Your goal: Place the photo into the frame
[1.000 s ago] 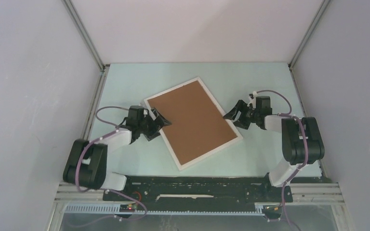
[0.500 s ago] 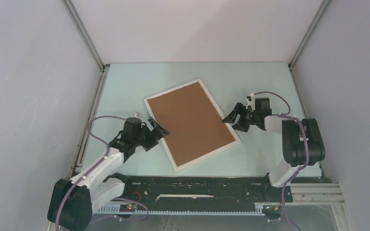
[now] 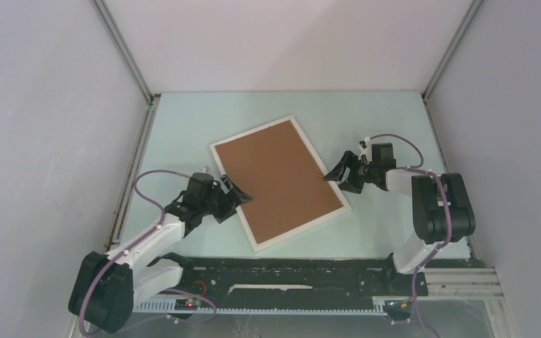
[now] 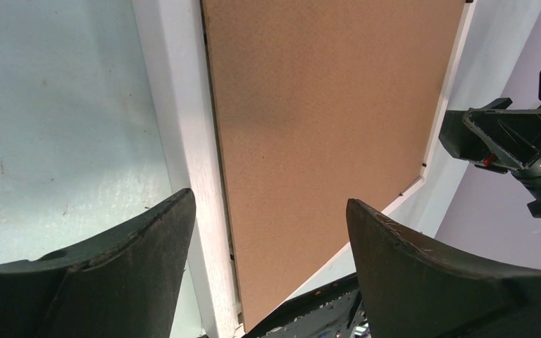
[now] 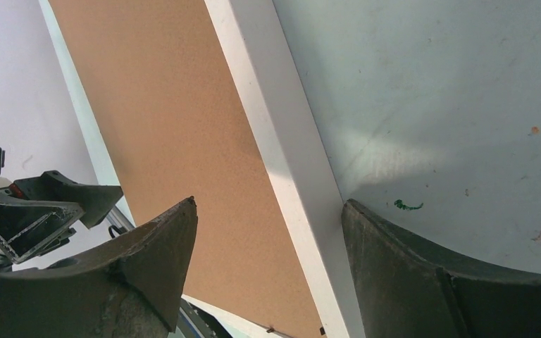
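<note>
The white frame [image 3: 251, 132] lies face down at mid-table, and a brown backing board [image 3: 282, 179] fills it. The photo is hidden. My left gripper [image 3: 234, 191] is open, low over the frame's left edge [image 4: 176, 105]; one finger is over the table and the other above the board [image 4: 324, 105], with nothing between them. On the opposite side my right gripper [image 3: 338, 172] is open too, its fingers either side of the frame's right rail [image 5: 275, 120], with the board [image 5: 162, 105] beyond. Each wrist view shows the other gripper across the board.
The pale green table [image 3: 183, 120] is boxed in by grey walls at the back and on both sides. A black mounting rail [image 3: 289, 271] runs along the near edge, just below the frame's lowest corner.
The left arm has dropped and stretched out, and its gripper has slid nearer along the frame's left edge. The frame has turned slightly. The right gripper has hardly moved.
</note>
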